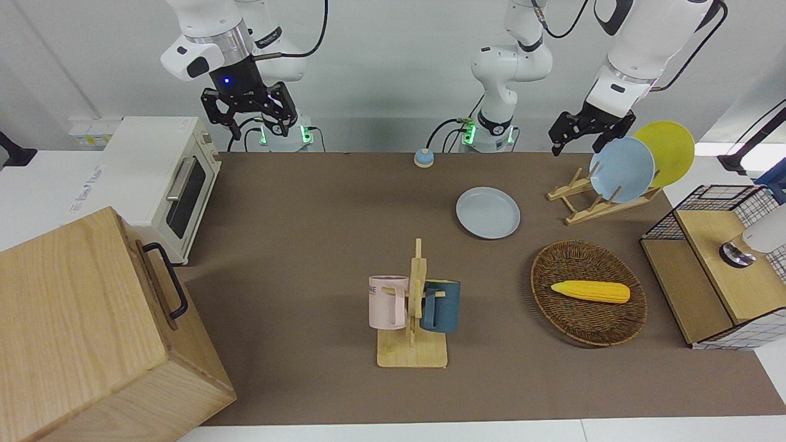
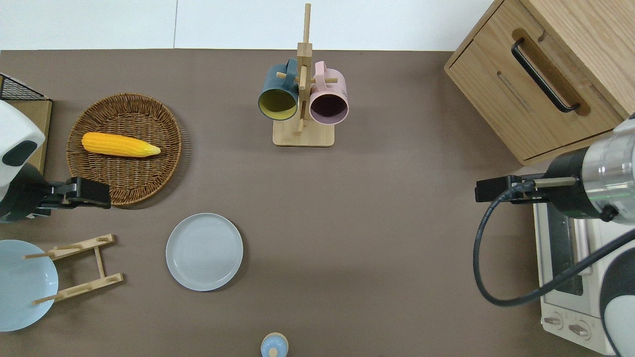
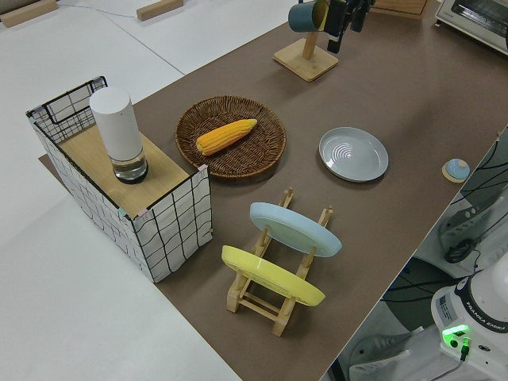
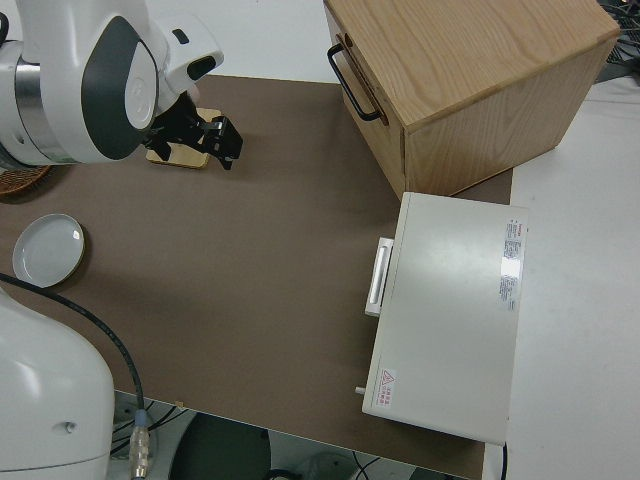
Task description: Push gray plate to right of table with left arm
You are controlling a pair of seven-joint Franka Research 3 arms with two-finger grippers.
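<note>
Front view: the left arm's upper links are cut off at the top edge. Its left gripper [image 1: 577, 138] hangs in the air, pointing almost straight down, with black fingers spread apart and nothing between them. The gray plate [image 1: 487, 212] lies flat on the table [image 1: 307, 245], pale gray-blue with a low rim, nearer to the robots than the wicker basket [image 1: 588, 291] and beside the wooden plate rack [image 1: 589, 199]. The right arm is parked; its right gripper [image 1: 249, 116] shows fingers apart and empty.

Overhead view: most of the left arm is cut off at the edge. The left gripper [image 2: 82, 193] is over the basket's [image 2: 124, 188] rim nearest the robots, well apart from the gray plate [image 2: 204, 251], which rests toward the left arm's end of the table.

Left side view: the left gripper is largely out of frame; the gray plate [image 3: 353, 154] shows faint concentric rings.

Right side view: the plate [image 4: 47, 249] sits near the picture's edge, whole and bare.
</note>
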